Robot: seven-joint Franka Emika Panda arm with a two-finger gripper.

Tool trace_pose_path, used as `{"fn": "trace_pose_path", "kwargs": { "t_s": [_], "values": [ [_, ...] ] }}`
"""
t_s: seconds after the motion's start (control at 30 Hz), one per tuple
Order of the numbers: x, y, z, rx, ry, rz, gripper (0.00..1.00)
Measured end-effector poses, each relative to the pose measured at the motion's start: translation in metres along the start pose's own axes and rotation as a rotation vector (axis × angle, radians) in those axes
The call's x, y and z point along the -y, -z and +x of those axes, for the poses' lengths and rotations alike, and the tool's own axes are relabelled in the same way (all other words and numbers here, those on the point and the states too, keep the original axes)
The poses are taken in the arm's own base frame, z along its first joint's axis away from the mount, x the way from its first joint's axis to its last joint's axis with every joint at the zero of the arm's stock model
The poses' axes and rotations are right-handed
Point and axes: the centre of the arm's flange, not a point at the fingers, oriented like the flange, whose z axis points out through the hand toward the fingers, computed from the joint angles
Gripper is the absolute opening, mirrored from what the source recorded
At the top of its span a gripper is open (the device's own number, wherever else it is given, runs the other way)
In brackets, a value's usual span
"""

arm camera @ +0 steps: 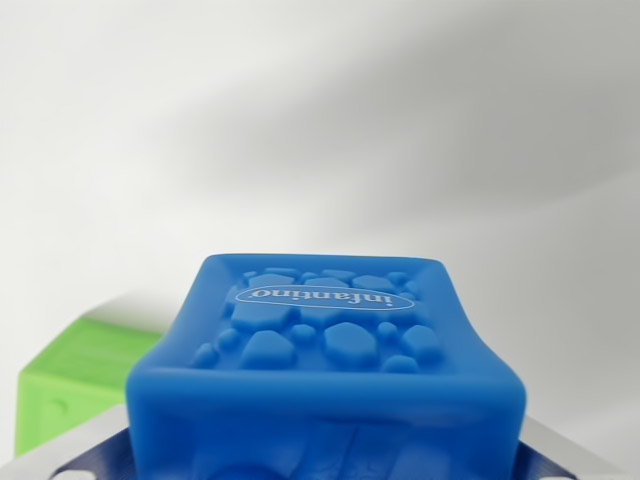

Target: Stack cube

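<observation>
- Blue cube (325,370): soft-looking, moulded block with raised pebble shapes and an upside-down brand oval on the face we see. It fills the lower middle of the wrist view, very close to the camera.
- Green cube (75,385): only one corner and part of two faces show, at the wrist view's lower left. It lies partly behind the blue cube's left edge; we cannot tell whether the two touch.
- Gripper (325,462): its fingertips are hidden. We see only pale metal slivers (95,445) at the bottom corners, either side of the blue cube. We judge the fingers clamped on the blue cube, since the block sits square between those slivers and so near the lens, but the contact itself is out of sight.
- Surface (320,120): plain white, with soft grey shadow bands; nothing else on it in view.
- Step in hand, by our reckoning: the blue cube is held and being carried; the stack is not yet made.
- Height: we cannot tell whether the blue cube rests on the surface or hangs clear of it.
- Next move, as we judge it: shift toward the wrist view's left until the blue cube stands over the green one, square the faces, lower until they meet, then part the fingers.
- Risk: the soft block may tilt on release if set off-centre.
</observation>
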Motion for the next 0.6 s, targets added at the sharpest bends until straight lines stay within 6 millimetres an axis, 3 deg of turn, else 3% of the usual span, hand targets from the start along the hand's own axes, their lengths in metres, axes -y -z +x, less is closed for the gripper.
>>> {"fn": "trace_pose_path", "kwargs": {
  "t_s": [0.6],
  "values": [
    [0.004, 0.008, -0.035, 0.0, -0.068, 0.0, 0.0]
  ]
}}
